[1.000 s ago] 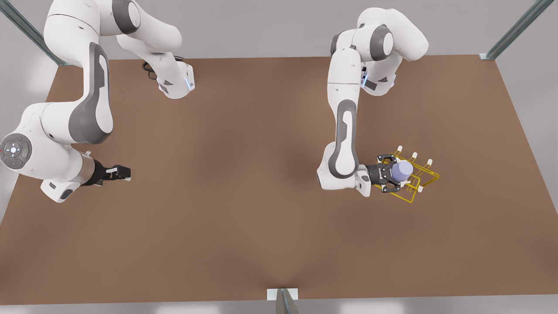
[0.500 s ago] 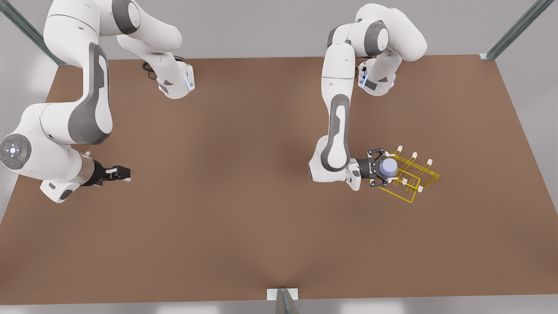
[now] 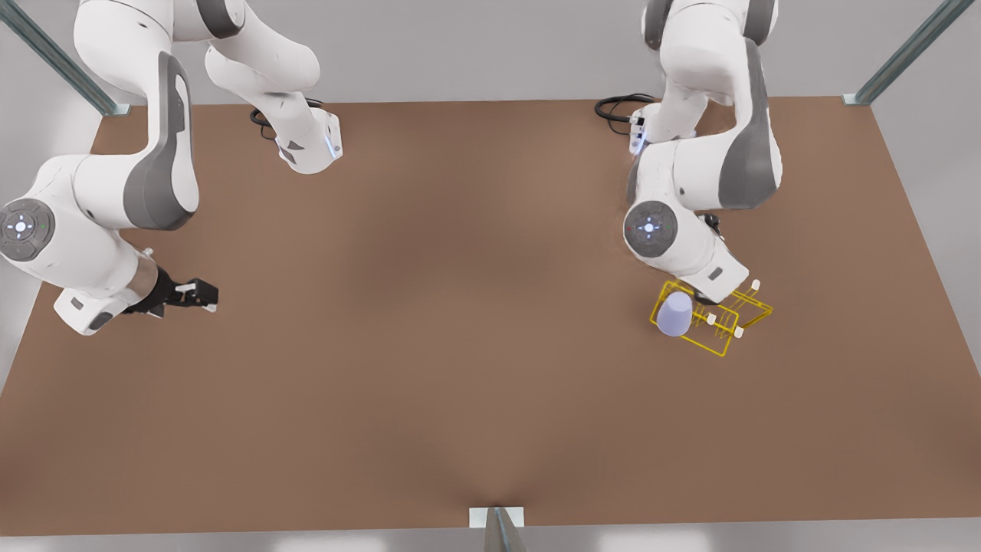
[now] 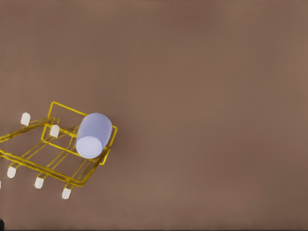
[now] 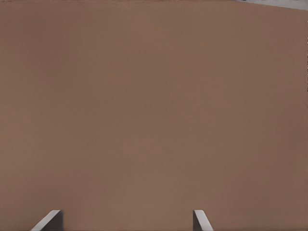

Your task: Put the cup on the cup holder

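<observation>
The lavender-blue cup (image 3: 675,314) (image 4: 94,135) rests upside down on the end of the yellow wire cup holder (image 3: 724,354) (image 4: 67,108) nearest the front view's left, with nothing gripping it. My left gripper is tucked under its own white wrist (image 3: 713,277), which hangs above the holder just beside the cup. Far off at the front view's left, my right gripper (image 3: 203,295) (image 5: 126,220) waits open and empty over bare table.
The brown table (image 3: 460,345) spreads wide between the two arms. Both arm bases (image 3: 310,146) stand along its back edge. A cable (image 3: 617,107) lies by the base at the front view's right. Metal struts (image 3: 904,54) mark the corners.
The left gripper has let go of the cup, which now sits on the holder. That arm has lifted and swung back over the rack. The right arm drifted slightly toward the front view's left.
</observation>
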### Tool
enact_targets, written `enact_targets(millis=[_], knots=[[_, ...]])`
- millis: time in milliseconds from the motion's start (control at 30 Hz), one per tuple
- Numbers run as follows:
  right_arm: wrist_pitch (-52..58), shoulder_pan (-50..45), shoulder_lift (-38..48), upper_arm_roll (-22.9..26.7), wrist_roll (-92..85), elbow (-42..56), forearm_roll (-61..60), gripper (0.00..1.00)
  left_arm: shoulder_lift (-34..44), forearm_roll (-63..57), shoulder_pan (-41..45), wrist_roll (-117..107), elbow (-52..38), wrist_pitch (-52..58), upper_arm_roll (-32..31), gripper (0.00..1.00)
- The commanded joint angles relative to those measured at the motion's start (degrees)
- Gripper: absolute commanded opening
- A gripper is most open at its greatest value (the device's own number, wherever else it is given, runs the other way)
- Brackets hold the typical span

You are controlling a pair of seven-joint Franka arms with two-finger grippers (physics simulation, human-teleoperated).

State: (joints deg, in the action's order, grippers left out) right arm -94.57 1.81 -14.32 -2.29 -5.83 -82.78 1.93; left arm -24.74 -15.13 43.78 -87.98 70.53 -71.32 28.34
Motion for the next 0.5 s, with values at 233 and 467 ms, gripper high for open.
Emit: enact_targets(millis=[233,467], knots=[[-1.67,0.12,-0.18,-0.09,3.45,0.07,0.09,1.0,11.83,15.57,-27.61,82.88,9.37,-5.87,-26.85,1.0],[-1.67,0.21,-0.35,0.0,3.02,0.07,0.01,1.0,7.08,15.57,-27.7,82.79,2.6,-0.22,-26.32,1.0]])
